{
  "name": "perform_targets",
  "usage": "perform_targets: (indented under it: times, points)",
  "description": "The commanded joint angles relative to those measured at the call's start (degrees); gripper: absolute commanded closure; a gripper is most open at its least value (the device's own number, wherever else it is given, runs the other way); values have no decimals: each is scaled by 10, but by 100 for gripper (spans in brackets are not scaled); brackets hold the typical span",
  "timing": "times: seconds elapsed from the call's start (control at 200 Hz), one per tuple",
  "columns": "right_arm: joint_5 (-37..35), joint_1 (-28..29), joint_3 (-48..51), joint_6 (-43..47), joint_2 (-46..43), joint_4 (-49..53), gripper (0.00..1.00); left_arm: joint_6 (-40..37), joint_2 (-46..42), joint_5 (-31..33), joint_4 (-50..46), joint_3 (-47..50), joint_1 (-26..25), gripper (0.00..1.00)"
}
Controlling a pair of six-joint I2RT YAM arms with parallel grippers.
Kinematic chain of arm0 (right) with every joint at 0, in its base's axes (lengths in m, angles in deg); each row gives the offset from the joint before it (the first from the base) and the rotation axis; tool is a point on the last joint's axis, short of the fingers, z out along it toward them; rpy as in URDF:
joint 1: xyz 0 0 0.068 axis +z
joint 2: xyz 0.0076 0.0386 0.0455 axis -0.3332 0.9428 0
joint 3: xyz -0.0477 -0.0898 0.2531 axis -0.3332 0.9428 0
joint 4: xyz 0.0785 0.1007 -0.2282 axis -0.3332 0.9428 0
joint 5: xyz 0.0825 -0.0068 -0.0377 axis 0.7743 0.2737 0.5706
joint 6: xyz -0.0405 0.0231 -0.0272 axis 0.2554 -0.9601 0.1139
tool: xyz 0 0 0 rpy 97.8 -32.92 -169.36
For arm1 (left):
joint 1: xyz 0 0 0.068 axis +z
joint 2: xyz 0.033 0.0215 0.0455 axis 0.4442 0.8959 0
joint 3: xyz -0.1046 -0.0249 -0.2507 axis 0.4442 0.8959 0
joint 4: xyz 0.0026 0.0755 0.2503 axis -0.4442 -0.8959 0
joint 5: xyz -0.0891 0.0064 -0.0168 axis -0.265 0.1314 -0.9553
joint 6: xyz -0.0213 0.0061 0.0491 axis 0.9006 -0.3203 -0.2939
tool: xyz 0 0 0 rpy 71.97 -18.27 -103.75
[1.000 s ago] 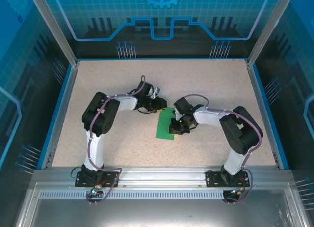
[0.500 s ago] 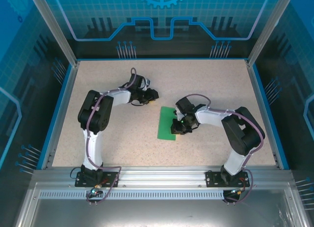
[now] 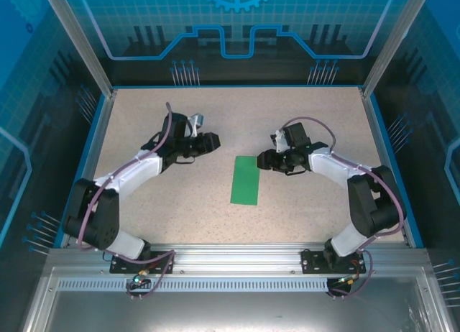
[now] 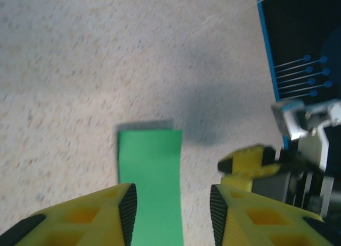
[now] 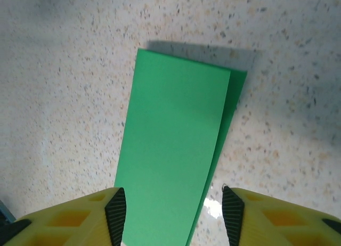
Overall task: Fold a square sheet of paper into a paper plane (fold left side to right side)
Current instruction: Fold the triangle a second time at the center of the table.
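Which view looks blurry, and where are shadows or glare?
Left wrist view: soft, smeared, grey shadow on the table beyond the green paper; right wrist view: sharp, thin shadow at the paper's far edge, small glare spot beside it; top view: evenly lit.

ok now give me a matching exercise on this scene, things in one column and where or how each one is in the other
1. left gripper
2. right gripper
3. square sheet of paper
4. table

a. speckled beige
b. open, right of the paper's far end
c. green, folded narrow, lying flat
d. open, left of the paper's far end

Pairs: 1-d, 2-b, 3-c, 4-a
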Motion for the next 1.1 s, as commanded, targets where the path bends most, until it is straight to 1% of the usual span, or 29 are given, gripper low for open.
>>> perform_targets:
  times: [0.0, 0.205, 0.32, 0.37, 0.55, 0.605, 0.675, 0.765, 0.86, 0.96, 1.095]
  points:
    - [35, -10, -1, -1, 36, -53, 46, -6, -51, 22, -11, 50, -14, 53]
    - [46, -15, -35, -12, 107, -82, 46, 6, -117, 37, -29, 105, -24, 51]
    - [78, -15, -40, -27, 131, -117, 47, 0, -138, 41, -43, 111, -28, 49]
    - [97, -16, -38, -36, 138, -133, 49, -7, -144, 44, -48, 112, -31, 49]
    - [116, -15, -38, -48, 161, -144, 55, -25, -146, 65, -58, 119, -36, 49]
    - [127, -16, -37, -53, 163, -150, 58, -37, -150, 75, -61, 119, -45, 49]
    - [133, -16, -40, -57, 157, -145, 64, -64, -154, 102, -78, 111, -71, 48]
    - [133, -16, -48, -58, 141, -119, 75, -111, -162, 146, -109, 92, -120, 47]
    - [150, -17, -60, -66, 132, -87, 86, -148, -167, 193, -130, 76, -179, 46]
    - [152, -16, -82, -61, 133, -21, 89, -168, -162, 216, -139, 69, -233, 45]
    - [148, -19, -82, -70, 125, 1, 89, -188, -125, 230, -143, 53, -298, 44]
